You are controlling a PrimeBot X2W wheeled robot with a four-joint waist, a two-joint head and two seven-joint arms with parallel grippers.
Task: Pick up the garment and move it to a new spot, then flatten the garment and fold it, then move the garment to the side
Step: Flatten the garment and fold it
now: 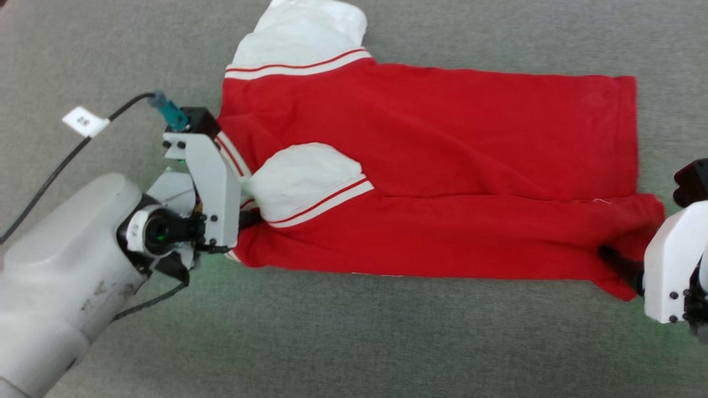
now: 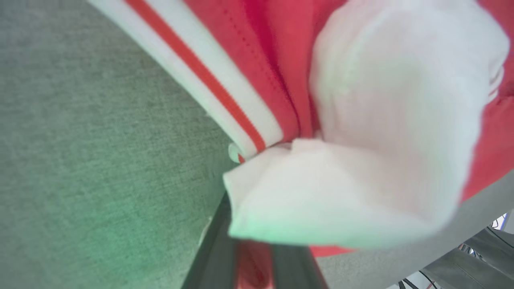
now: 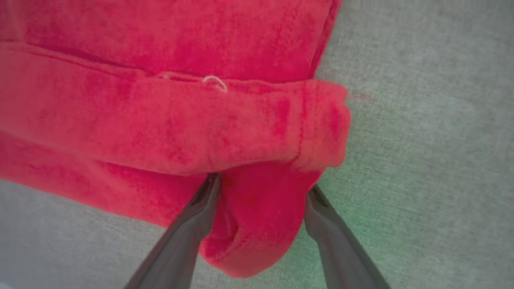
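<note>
Fuzzy red garment (image 1: 442, 138) folded lengthwise; left gripper (image 2: 251, 251) pinches it, right gripper (image 3: 263, 184) gapes around its bunched hem.

Grey woven surface (image 1: 387, 342); faint green glow in patches.

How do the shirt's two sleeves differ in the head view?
The upper sleeve sticks out beyond the red body of the shirt onto the grey surface; the lower sleeve is folded in over that red body. The lower sleeve lies right beside the left claw; the upper sleeve is well apart from it. Both are white with red-striped white trim.
</note>
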